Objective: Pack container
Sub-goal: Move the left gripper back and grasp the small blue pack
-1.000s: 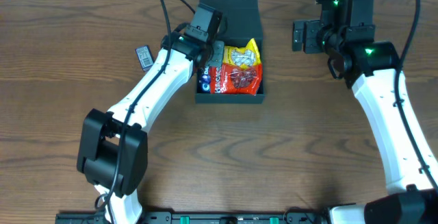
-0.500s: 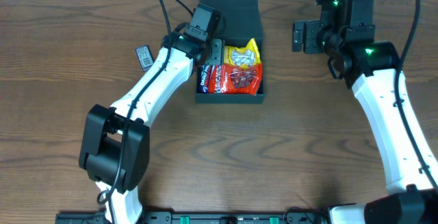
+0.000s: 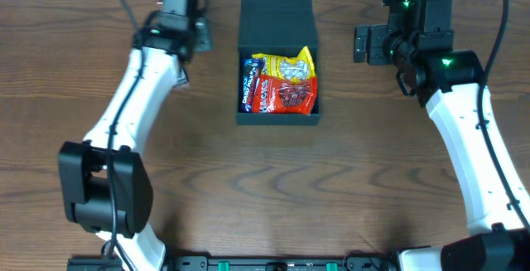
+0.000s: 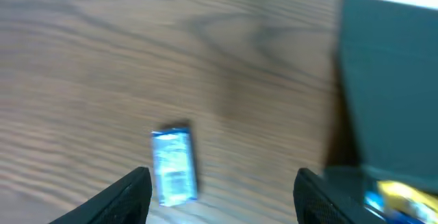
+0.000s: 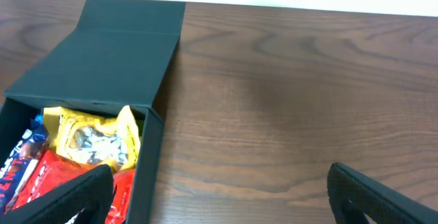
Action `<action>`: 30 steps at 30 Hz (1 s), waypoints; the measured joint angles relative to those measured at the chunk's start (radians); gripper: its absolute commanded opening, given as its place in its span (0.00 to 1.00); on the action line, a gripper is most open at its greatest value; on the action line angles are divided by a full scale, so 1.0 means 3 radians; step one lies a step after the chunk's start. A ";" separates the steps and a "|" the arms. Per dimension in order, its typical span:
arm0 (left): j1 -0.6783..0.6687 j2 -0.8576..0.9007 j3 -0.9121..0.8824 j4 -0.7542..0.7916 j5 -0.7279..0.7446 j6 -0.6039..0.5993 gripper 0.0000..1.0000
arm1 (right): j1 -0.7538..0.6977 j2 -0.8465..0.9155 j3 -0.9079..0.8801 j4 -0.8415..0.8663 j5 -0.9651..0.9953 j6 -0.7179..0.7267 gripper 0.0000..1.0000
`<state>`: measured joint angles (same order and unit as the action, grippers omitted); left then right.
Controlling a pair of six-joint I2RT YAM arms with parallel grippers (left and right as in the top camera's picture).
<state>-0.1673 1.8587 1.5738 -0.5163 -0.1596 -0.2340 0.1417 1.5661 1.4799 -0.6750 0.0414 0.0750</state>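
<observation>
The container (image 3: 277, 119) stands open at the far middle of the tabletop (image 3: 273, 196), its lid laid back, with yellow, red and blue snack packets (image 3: 281, 89) inside. The left end effector (image 4: 222, 186) hangs open and empty above a small blue-silver packet (image 4: 173, 166), which lies flat and nearer to one finger than to the middle. I think a closing from here could push this thin packet aside instead of catching it. The right end effector (image 5: 219, 203) is also open and empty, beside the container.
</observation>
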 measured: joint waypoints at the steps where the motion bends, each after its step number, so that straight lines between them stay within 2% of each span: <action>1: 0.0078 0.0000 0.0000 0.0001 0.0004 0.0008 0.67 | 0.0000 0.0000 0.0000 -0.0003 0.0000 0.0015 0.99; 7: 0.0314 0.0137 0.0000 0.0004 0.0084 0.0011 0.65 | 0.0000 0.0000 0.0000 -0.0004 0.0000 0.0069 0.99; 10: 0.0313 0.0380 0.0000 0.0004 0.0102 0.0018 0.64 | -0.0001 0.0000 0.0000 -0.0005 0.0000 0.0083 0.99; 15: 0.0312 0.0713 0.0000 0.0003 0.0079 -0.0072 0.67 | -0.0001 0.0000 0.0000 -0.0053 0.0000 0.0094 0.99; 30: 0.0329 0.0987 0.0000 0.0010 0.0058 -0.0159 0.68 | 0.0000 0.0000 0.0000 -0.0079 0.0000 0.0095 0.99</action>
<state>-0.0685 2.1548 1.5738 -0.5133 -0.1421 -0.2817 0.1417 1.5661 1.4799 -0.6987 0.0414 0.1036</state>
